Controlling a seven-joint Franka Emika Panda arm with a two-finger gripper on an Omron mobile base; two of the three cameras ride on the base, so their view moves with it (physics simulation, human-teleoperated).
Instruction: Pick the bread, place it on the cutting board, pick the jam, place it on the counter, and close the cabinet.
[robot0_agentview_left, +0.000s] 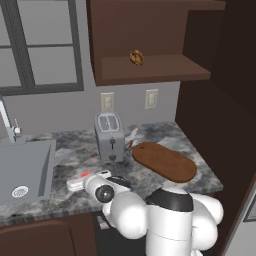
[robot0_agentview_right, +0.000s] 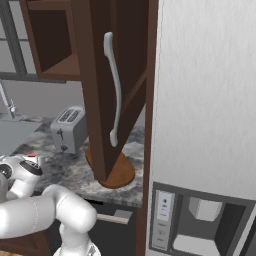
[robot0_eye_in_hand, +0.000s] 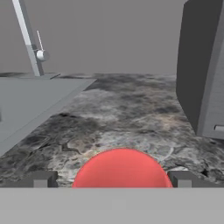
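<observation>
The red jam (robot0_eye_in_hand: 122, 168) stands on the marbled counter (robot0_eye_in_hand: 131, 109), low between my fingertips (robot0_eye_in_hand: 41, 178). My gripper (robot0_eye_in_hand: 113, 179) is open, its jaws spread to either side of the jar. From the left base view the gripper (robot0_agentview_left: 75, 183) hangs low over the counter (robot0_agentview_left: 75, 150) in front of the toaster, a bit of the jam (robot0_agentview_left: 86, 174) showing at it. The bread (robot0_agentview_left: 136, 57) sits on the shelf of the open cabinet (robot0_agentview_left: 150, 30). The oval cutting board (robot0_agentview_left: 164, 161) lies bare to the right of the toaster.
A silver toaster (robot0_agentview_left: 109, 136) stands behind my hand. The sink (robot0_agentview_left: 25, 172) and its faucet (robot0_eye_in_hand: 28, 37) lie to the left. The open cabinet door (robot0_agentview_right: 100, 100) with its silver handle (robot0_agentview_right: 115, 90) juts out over the board's end (robot0_agentview_right: 122, 172). A tall unit (robot0_agentview_right: 200, 100) stands at the right.
</observation>
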